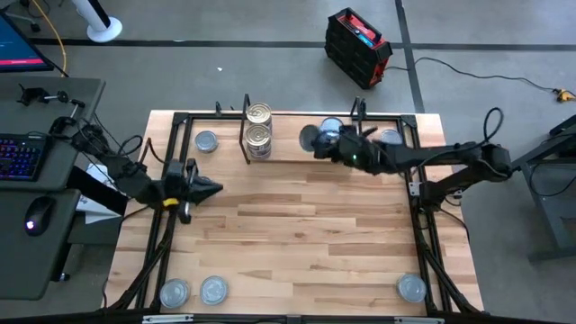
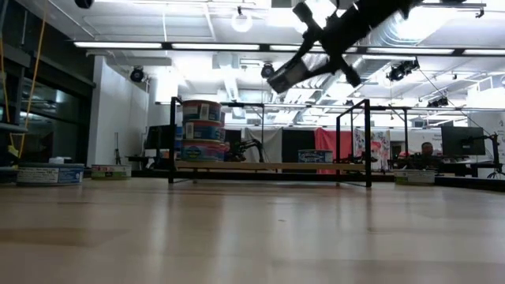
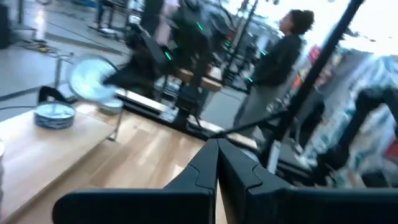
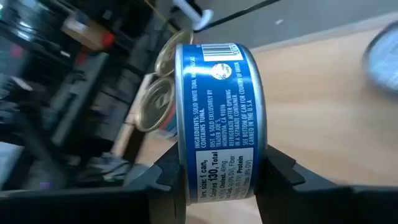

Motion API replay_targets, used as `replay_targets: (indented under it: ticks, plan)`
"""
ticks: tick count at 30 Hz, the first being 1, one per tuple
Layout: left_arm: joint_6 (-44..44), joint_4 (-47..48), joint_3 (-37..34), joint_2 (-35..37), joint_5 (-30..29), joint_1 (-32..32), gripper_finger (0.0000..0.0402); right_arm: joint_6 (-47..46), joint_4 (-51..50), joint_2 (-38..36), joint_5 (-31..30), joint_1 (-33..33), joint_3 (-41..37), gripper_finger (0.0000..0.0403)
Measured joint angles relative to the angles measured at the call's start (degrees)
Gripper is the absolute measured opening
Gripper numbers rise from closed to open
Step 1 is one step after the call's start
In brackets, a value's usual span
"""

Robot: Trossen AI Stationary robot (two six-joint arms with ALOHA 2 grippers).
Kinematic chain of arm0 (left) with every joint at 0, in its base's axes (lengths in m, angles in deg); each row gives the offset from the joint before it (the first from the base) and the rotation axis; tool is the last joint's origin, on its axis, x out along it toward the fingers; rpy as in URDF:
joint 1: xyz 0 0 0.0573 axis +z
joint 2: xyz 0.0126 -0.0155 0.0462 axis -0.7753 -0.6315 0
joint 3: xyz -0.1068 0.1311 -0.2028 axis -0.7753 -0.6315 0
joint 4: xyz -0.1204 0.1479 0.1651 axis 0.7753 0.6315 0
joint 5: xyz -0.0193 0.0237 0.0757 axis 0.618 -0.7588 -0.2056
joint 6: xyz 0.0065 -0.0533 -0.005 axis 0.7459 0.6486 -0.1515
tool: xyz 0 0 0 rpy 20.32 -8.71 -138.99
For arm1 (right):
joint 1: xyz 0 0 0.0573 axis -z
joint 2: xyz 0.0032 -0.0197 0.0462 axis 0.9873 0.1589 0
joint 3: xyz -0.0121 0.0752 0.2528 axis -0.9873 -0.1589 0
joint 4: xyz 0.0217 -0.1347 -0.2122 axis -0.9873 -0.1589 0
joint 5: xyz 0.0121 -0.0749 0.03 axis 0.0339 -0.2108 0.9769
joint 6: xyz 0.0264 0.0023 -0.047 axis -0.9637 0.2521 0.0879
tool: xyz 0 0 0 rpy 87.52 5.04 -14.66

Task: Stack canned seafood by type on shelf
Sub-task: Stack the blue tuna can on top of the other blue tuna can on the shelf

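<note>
Right gripper (image 4: 214,177) clamps a blue tuna tin (image 4: 217,118) on edge above the shelf (image 1: 288,155), lid facing the gold stack (image 1: 258,130). Left gripper (image 1: 205,188), closed and empty, moves over the surface (image 1: 297,243).

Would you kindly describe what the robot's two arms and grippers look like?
Both arms are dark, slim and jointed. The left gripper tapers to a pointed black tip, with yellow at its wrist. The right gripper has broad, flat black fingers; a small green light glows on its arm, and black cables trail from its base.
</note>
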Motion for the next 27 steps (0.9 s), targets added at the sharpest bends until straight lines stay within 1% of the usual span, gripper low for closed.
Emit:
replay_targets:
  ticks: [2, 6, 8, 10, 13, 15, 19, 21, 24, 25, 27]
  plan:
    - [1.7, -0.6, 0.0, -0.3, 0.0, 2.0, 0.0001, -3.0, 7.1, 0.3, -1.4, -1.8, -4.8, 0.0111]
    - [4.2, -0.4, 0.0, -1.3, -0.1, 5.4, 0.0001, -12.6, 16.1, 0.4, -10.0, -8.3, -14.4, 0.0111]
    - [4.8, -0.4, 0.0, -1.9, -0.3, 7.3, 0.0001, -20.2, 21.0, 0.4, -16.4, -12.4, -18.7, 0.0111]
    - [4.4, -0.5, 0.0, -2.7, -0.6, 9.5, 0.0001, -27.4, 24.7, 0.7, -24.9, -16.4, -21.8, 0.0111]
    - [1.9, -0.4, 0.0, -4.1, -0.6, 13.8, 0.0001, -36.7, 24.6, 2.2, -37.1, -20.3, -23.1, 0.0111]
    - [-0.2, -0.5, 0.0, -5.1, -0.6, 17.3, 0.0001, -40.7, 24.3, 4.5, -41.8, -20.4, -22.4, 0.0111]
    - [-1.2, -0.3, 0.0, -6.3, 0.9, 23.6, 0.0001, -45.3, 24.3, 11.4, -43.6, -18.3, -18.4, 0.0111]
    - [-1.3, -0.4, 0.0, -6.2, 3.3, 26.1, 0.0001, -48.5, 24.2, 15.5, -45.1, -17.3, -16.2, 0.0111]
    - [-1.3, -0.3, 0.0, -6.3, 8.2, 29.0, 0.0001, -57.1, 22.8, 21.3, -49.3, -16.4, -13.4, 0.0111]
    - [-1.3, -0.3, 0.0, -6.2, 9.9, 29.6, 0.0001, -59.9, 21.5, 22.9, -49.6, -15.9, -12.5, 0.0111]
    - [-1.4, -0.3, 0.0, -6.2, 13.2, 30.8, 0.0001, -62.9, 19.7, 25.6, -47.3, -14.6, -11.3, 0.0111]
